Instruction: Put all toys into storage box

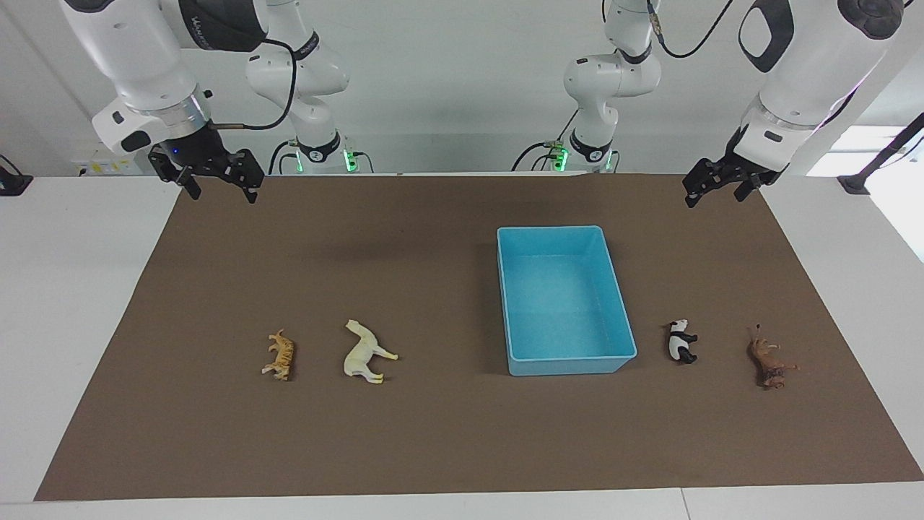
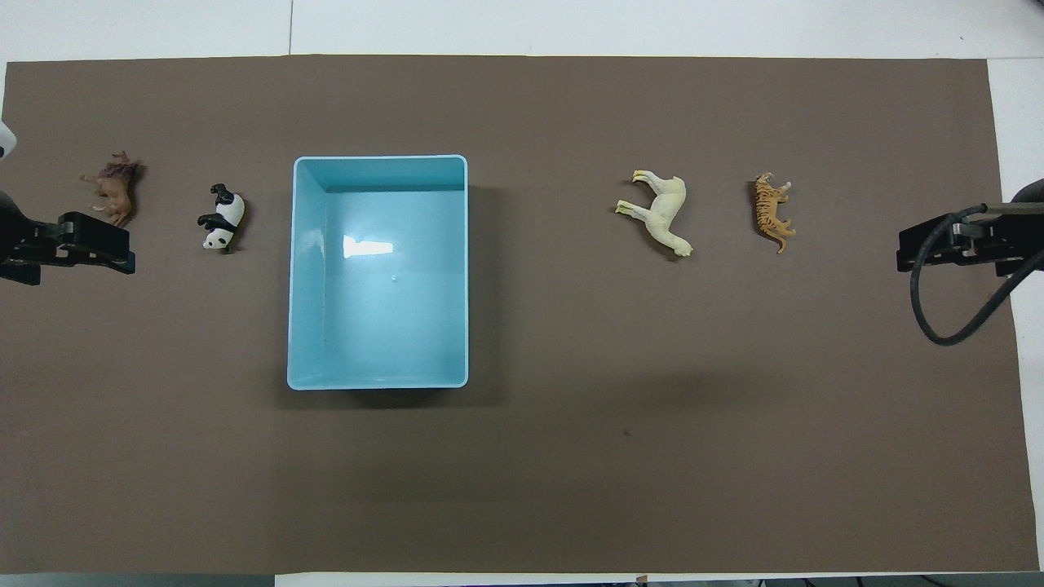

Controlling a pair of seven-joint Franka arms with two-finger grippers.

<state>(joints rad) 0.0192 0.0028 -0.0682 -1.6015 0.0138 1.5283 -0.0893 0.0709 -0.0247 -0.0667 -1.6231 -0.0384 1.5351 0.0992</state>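
A: Storage box [image 1: 564,249]?
B: Mid-mat [image 1: 404,433], nothing inside. Panda [image 1: 680,341] and lion [image 1: 768,357] lie toward left arm's end; cream animal [image 1: 367,352] and tiger [image 1: 280,355] toward right arm's.
A: Grippers?
B: Right gripper [image 1: 220,186] raised over its end of the mat, fingers spread. Left gripper [image 1: 716,191] likewise raised; fingers apart.

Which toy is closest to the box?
The panda: it lies just beside the box, toward the left arm's end. The lion, cream animal and tiger lie farther off.
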